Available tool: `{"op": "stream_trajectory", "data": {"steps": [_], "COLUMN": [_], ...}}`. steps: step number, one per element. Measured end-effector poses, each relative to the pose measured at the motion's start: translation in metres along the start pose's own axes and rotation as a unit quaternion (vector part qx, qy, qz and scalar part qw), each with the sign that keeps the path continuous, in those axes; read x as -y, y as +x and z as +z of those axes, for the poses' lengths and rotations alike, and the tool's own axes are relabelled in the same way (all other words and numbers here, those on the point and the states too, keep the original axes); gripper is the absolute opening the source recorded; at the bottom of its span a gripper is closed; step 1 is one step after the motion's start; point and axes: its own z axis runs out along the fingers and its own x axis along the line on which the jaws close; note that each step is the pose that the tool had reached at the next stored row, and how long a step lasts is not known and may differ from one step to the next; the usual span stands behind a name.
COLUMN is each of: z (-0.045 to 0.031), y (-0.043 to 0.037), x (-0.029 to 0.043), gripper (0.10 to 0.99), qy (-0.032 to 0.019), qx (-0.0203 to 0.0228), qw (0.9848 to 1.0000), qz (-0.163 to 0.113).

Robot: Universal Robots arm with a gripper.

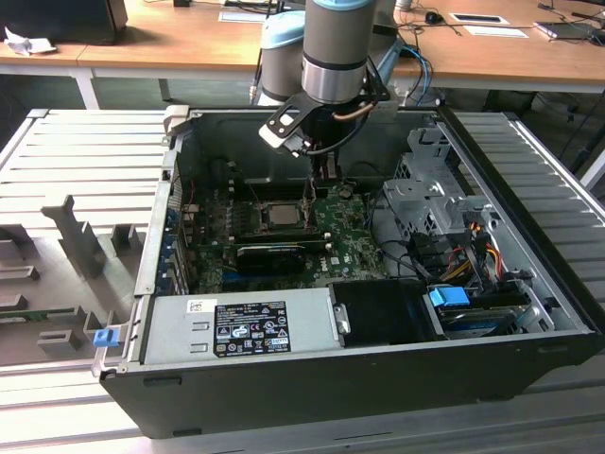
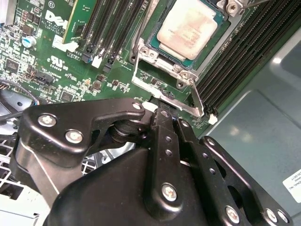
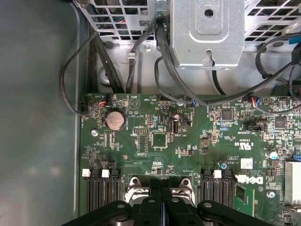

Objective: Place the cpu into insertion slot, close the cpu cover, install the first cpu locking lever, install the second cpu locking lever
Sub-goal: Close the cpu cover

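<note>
The cpu [image 2: 188, 26] lies silver face up in the insertion slot [image 2: 162, 92], at the middle of the green board [image 1: 281, 215]. The cpu cover [image 2: 146, 52] stands open beside the chip as a metal frame. A thin silver locking lever [image 2: 196, 100] runs along one side of the socket. My gripper [image 2: 170, 117] is shut with nothing between its black fingers, which hover right at the socket's edge beside that lever. In the first wrist view the shut gripper [image 3: 162, 184] sits over the socket frame [image 3: 136, 183]. In the exterior view the gripper [image 1: 319, 180] hangs just behind the socket.
The open computer case [image 1: 529, 312] surrounds the board. Memory slots [image 2: 235, 56] flank the socket. A long black card [image 1: 269, 253] lies in front of it, a power supply [image 1: 236, 326] nearer still. A drive cage with cables [image 1: 440, 208] stands on the exterior view's right.
</note>
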Motion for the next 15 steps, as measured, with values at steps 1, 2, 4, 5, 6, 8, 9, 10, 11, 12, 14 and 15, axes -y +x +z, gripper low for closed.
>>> {"op": "stream_trajectory", "data": {"steps": [1, 2, 4, 5, 6, 8, 9, 10, 11, 12, 14, 15], "z": [0.0, 0.0, -0.0001, -0.0001, -0.0001, -0.0001, -0.0002, -0.0002, -0.0002, -0.0002, -0.0002, -0.0002], "y": [0.0, 0.0, 0.0, 0.0, 0.0, 0.0, 0.0001, 0.0001, 0.0001, 0.0001, 0.0001, 0.0001], "x": [0.0008, 0.0013, 0.0019, 0.0026, 0.0035, 0.0043, 0.0047, 0.0055, 0.0059, 0.0062, 0.0069, 0.0071], "gripper": [0.106, 0.106, 0.106, 0.106, 0.106, 0.106, 0.106, 0.106, 0.106, 0.106, 0.106, 0.106], "qy": [0.0, 0.0, 0.0, 0.0, 0.0, 0.0, 0.0, 0.0, 0.0, 0.0, 0.0, 0.0], "qx": [0.0, 0.0, 0.0, 0.0, 0.0, 0.0, 0.0, 0.0, 0.0, 0.0, 0.0, 0.0], "qw": [1.0, 1.0, 1.0, 1.0, 1.0, 1.0, 1.0, 1.0, 1.0, 1.0, 1.0, 1.0], "qz": [0.0, 0.0, 0.0, 0.0, 0.0, 0.0, 0.0, 0.0, 0.0, 0.0, 0.0, 0.0]}}
